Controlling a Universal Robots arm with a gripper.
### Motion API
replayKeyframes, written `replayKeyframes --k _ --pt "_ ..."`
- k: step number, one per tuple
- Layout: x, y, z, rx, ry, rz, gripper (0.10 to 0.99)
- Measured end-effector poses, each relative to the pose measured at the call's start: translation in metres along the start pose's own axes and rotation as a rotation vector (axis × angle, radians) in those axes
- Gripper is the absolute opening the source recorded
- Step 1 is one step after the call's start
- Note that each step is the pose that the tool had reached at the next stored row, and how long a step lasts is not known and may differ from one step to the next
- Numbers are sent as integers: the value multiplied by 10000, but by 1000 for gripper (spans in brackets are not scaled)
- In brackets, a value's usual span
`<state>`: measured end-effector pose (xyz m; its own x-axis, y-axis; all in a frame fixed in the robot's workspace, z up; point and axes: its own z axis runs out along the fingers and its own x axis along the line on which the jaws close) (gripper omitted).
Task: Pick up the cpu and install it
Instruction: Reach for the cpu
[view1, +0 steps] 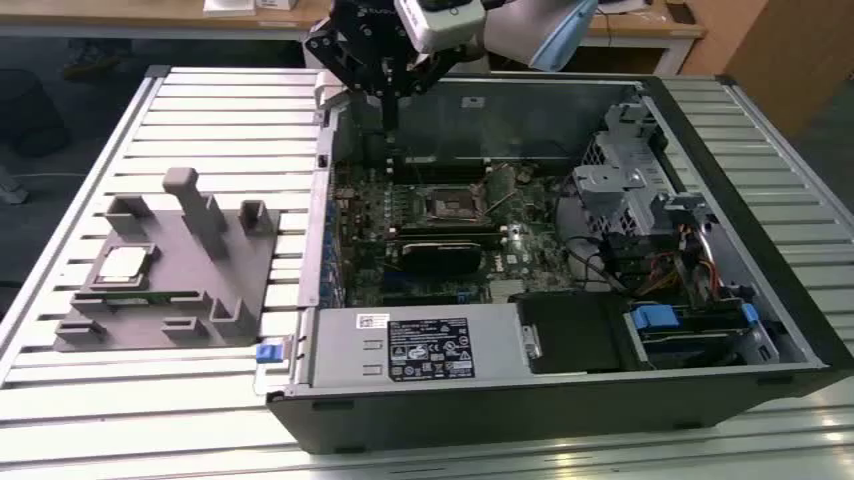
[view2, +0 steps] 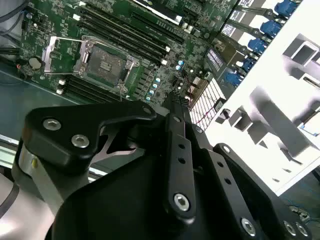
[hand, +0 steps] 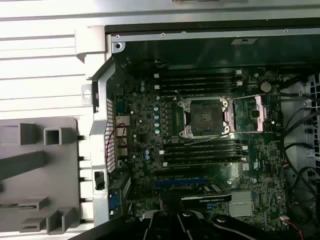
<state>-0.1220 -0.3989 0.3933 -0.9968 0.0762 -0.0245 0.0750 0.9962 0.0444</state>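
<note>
The cpu (view1: 123, 263), a small pale silvery square, lies flat on the grey plastic holder (view1: 200, 290) at the exterior view's left, outside the computer case. My gripper (view1: 390, 115) hangs over the case's back left corner, far from the cpu, and looks shut with nothing in it. The silvery socket frame (view1: 451, 203) sits in the middle of the green motherboard, its middle bare and its metal lever swung out. Both wrist views look down on the socket (view2: 105, 62) (hand: 206, 116) past the gripper's black linkage (view2: 176, 100).
The open black case (view1: 561, 400) lies on a slatted metal table (view1: 80, 420). Inside are memory slots (hand: 200, 80), a metal drive cage (view1: 627, 170), cables and blue clips (view1: 661, 318). The holder (hand: 30, 175) has upright posts (view1: 187, 200).
</note>
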Motion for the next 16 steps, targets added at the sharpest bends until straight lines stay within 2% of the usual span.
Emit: replayKeyframes --k 7,16 --pt "7 0 -1 1 1 2 106" --pt "108 -8 -2 1 0 1 106"
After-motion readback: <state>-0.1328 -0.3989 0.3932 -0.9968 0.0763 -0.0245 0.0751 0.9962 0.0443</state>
